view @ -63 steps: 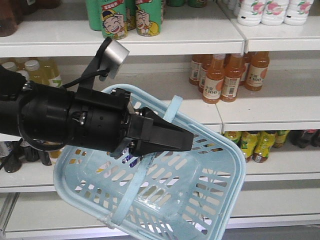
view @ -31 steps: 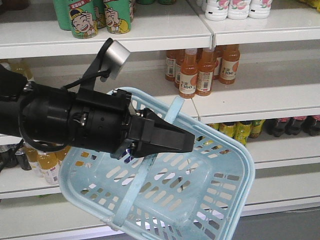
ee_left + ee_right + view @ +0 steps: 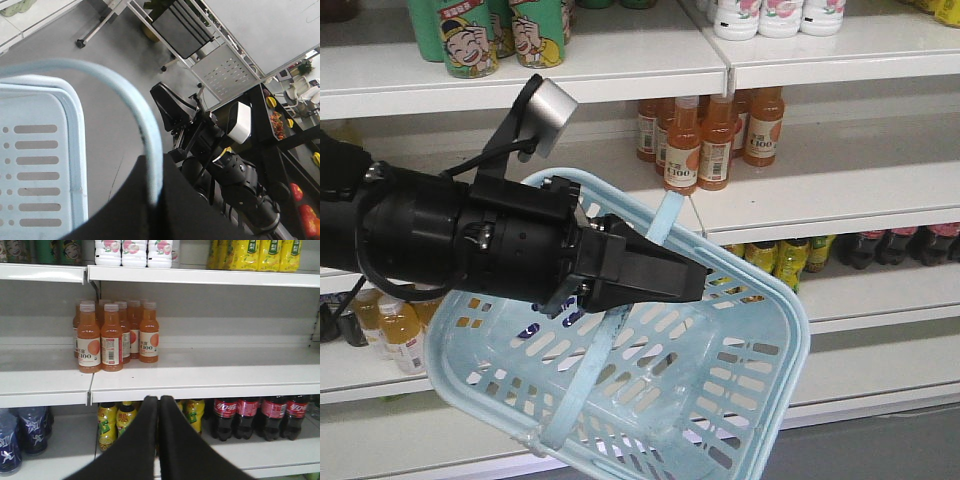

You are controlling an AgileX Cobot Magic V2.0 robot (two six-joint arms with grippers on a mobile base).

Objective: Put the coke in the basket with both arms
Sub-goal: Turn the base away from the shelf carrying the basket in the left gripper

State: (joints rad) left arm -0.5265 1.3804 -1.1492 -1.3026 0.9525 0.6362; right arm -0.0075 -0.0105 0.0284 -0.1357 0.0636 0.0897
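The light blue basket [image 3: 760, 380] hangs tilted in front of the shelves in the front view. My left gripper [image 3: 695, 283] is shut on the basket's flat handle [image 3: 595, 370]. The left wrist view shows that handle [image 3: 127, 95] running down between the black fingers [image 3: 200, 210], with the basket's slotted wall [image 3: 35, 160] at the left. The right gripper [image 3: 159, 399] is shut with nothing in it and points at the shelf edge. The right arm [image 3: 225, 165] also shows in the left wrist view. The coke is in view.
White shelves hold orange juice bottles [image 3: 700, 145], green cans [image 3: 470, 35] and white bottles [image 3: 760, 15]. The lower shelf carries yellow drink bottles [image 3: 120, 425] and dark cola bottles with red labels [image 3: 255, 415]. Grey floor [image 3: 110, 100] lies below the basket.
The shelves and their bottles have slid left in the front view. The left gripper keeps its hold on the handle, and the basket has swung slightly.
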